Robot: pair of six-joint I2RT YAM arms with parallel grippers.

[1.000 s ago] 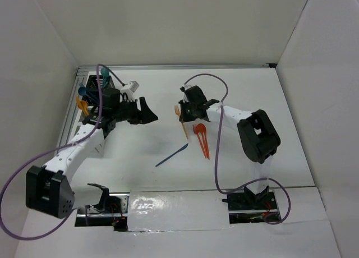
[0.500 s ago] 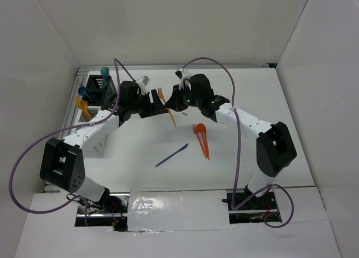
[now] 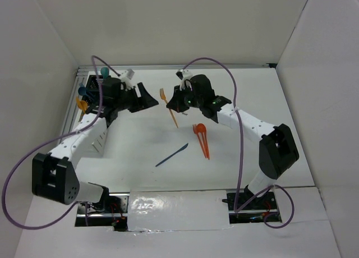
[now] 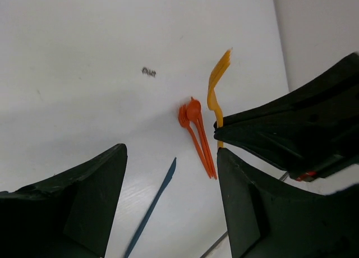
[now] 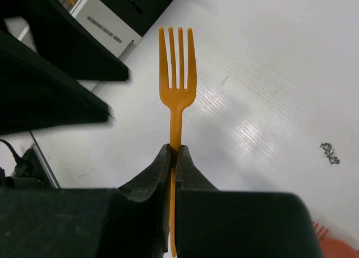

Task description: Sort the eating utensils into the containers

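While right tool [image 5: 175, 151] pinches orange fork [image 5: 176, 98] aloft, left tool [image 3: 147, 97] gapes opposite.

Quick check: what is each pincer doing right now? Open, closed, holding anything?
Left pincer: open, nothing between its fingers.
Right pincer: closed on the handle of the orange fork.

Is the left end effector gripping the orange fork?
No, the orange fork is pinched at its handle by the right end effector, while the left end effector stands open and empty.
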